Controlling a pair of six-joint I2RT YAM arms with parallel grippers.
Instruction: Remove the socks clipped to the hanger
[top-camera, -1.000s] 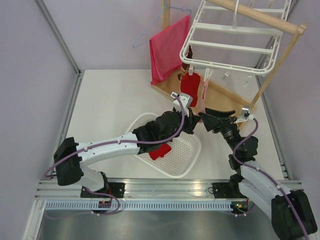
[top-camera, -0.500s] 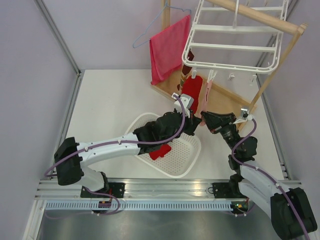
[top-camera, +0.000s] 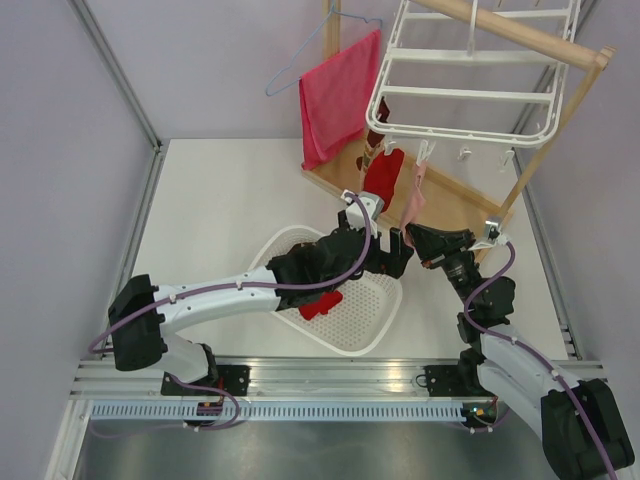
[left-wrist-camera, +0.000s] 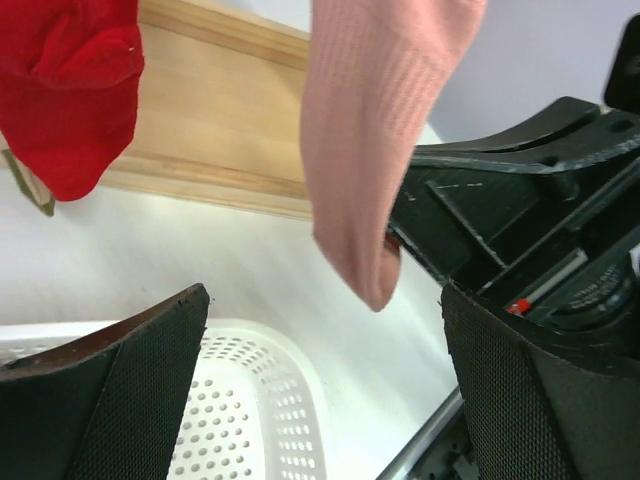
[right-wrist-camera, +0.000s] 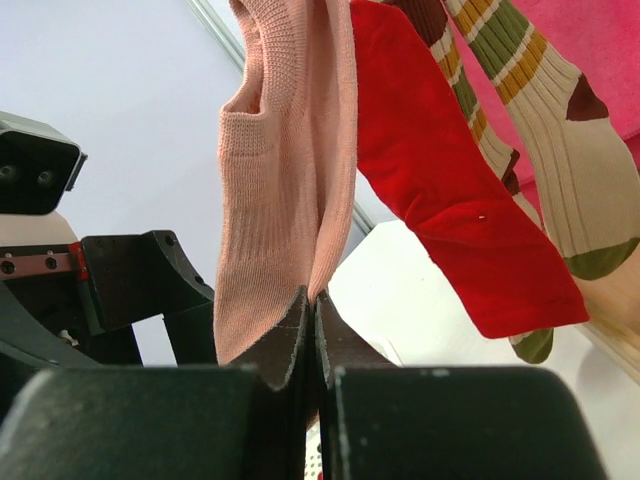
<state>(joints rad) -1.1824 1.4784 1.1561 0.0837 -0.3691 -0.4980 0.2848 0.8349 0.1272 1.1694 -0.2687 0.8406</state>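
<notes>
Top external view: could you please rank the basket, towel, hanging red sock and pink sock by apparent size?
1. basket
2. towel
3. hanging red sock
4. pink sock

It was a robotics lab test cell. A left arm (top-camera: 220, 295) and right arm (top-camera: 515, 350) were bolted to a metal rail (top-camera: 330, 378) at a white table (top-camera: 220, 200), boxed in by plain lilac panels (top-camera: 60, 150) on aluminium posts (top-camera: 115, 75).
</notes>
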